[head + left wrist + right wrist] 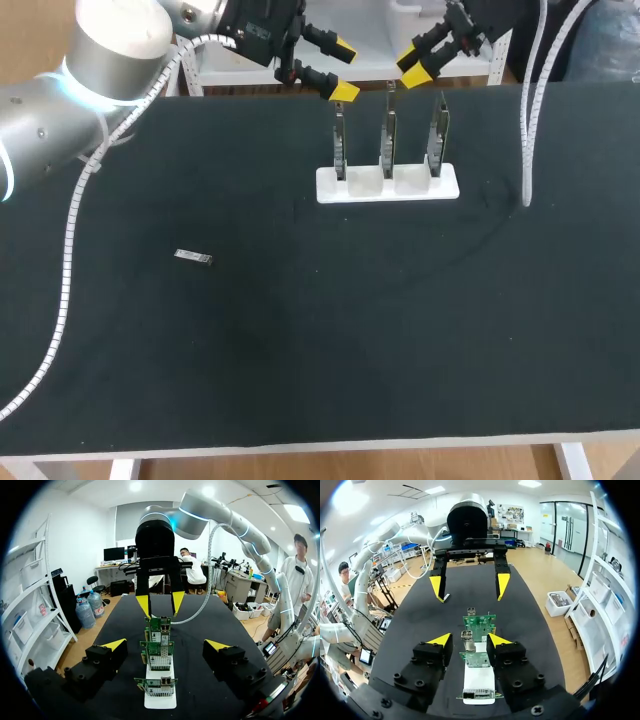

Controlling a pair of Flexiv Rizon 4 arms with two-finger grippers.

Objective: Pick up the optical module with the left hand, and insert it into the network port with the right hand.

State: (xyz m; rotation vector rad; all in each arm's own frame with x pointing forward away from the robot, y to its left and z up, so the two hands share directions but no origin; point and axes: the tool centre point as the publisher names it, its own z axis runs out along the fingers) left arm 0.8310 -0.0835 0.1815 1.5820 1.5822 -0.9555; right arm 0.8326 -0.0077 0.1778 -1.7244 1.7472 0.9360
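Left arm (60, 110): comes in over the far left corner of the worktop (330, 350), with its ribbed white hose (68, 240) trailing along the left edge.

Optical module (194, 257): small and silvery, lying flat on the left half of the worktop about midway between the far and near edges. Nothing touches it. It is well apart from both grippers and from the holder.

Left gripper (344, 70): above the far edge, just left of the middle. Fingers are spread wide and hold nothing. In the left wrist view the yellow tips stand well to either side of the row of boards.

Holder (387, 184): white block near the far edge, a little right of the middle. Three green circuit boards (388, 140) stand upright in it, side by side. The left wrist view shows them in a line, one behind another, with a metal port cage (161, 683) on the nearest.

Right gripper (416, 67): above the far edge, over the holder and facing the left gripper. Its fingers have a narrower gap, and they are apart and empty.

Right arm's white cable (525, 130): hangs over the far right part of the worktop.
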